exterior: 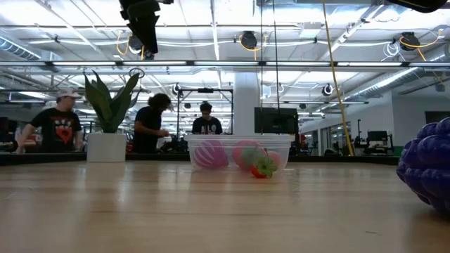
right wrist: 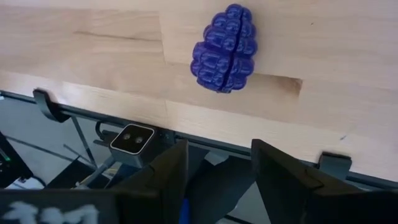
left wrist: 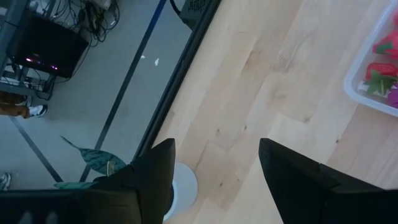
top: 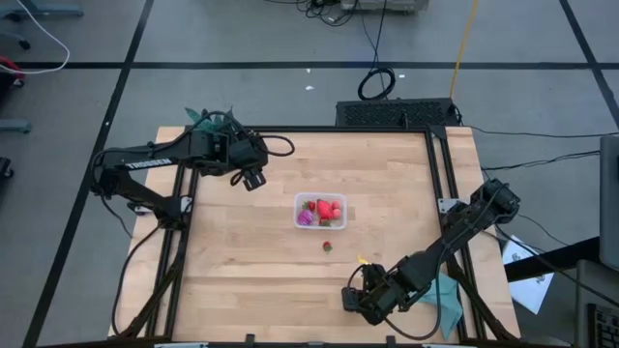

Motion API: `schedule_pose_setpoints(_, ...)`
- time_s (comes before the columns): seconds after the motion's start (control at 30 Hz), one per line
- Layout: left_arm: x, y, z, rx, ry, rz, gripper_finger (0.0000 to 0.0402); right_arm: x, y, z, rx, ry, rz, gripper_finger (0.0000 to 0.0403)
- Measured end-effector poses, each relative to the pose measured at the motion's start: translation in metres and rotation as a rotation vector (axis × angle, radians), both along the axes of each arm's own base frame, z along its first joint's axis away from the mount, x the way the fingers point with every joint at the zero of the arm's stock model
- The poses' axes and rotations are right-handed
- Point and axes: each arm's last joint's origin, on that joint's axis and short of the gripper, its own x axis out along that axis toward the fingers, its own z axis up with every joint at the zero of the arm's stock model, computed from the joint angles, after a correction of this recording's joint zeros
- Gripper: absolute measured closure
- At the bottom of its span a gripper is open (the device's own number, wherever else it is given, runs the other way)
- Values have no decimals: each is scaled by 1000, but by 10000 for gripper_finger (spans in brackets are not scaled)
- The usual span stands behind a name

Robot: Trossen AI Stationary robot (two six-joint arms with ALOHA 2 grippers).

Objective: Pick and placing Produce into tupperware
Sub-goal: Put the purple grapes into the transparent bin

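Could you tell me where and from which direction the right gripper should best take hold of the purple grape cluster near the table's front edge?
Judging from the right wrist view, the purple grape cluster lies flat on the table, alone, with a groove along its length. The right gripper, open, would probably do best coming straight down and closing across the narrower width at the middle, one finger on each bumpy flank, since nothing crowds it.

Partly seen items

The purple cluster (exterior: pixel 427 165) is cut by the low view's edge; the tupperware (left wrist: pixel 373 65) is cropped in the left wrist view.

Bare table (top: pixel 242 261) around tupperware (top: pixel 320 212), strawberry (top: pixel 328 246) just beside
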Motion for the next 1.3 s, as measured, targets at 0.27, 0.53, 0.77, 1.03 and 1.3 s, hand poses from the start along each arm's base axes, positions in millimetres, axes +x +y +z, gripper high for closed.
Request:
schedule_pose_setpoints(0.27, 0, 0, 0, 0, 0, 0, 163, 3, 1, 1, 20, -26, -2, 234)
schedule_pose_setpoints(0.53, 0, 0, 0, 0, 0, 0, 163, 3, 0, 2, 11, -34, 21, 234)
schedule_pose_setpoints(0.77, 0, 0, 0, -1, -2, 2, 163, 9, -6, 2, 12, -33, 0, 222)
schedule_pose_setpoints(1.03, 0, 0, 0, -1, -3, 3, 163, 18, -14, 0, 97, 18, 5, 157)
schedule_pose_setpoints(1.3, 0, 0, 0, -1, -2, 2, 163, 36, -12, -14, 160, -13, 16, 102)
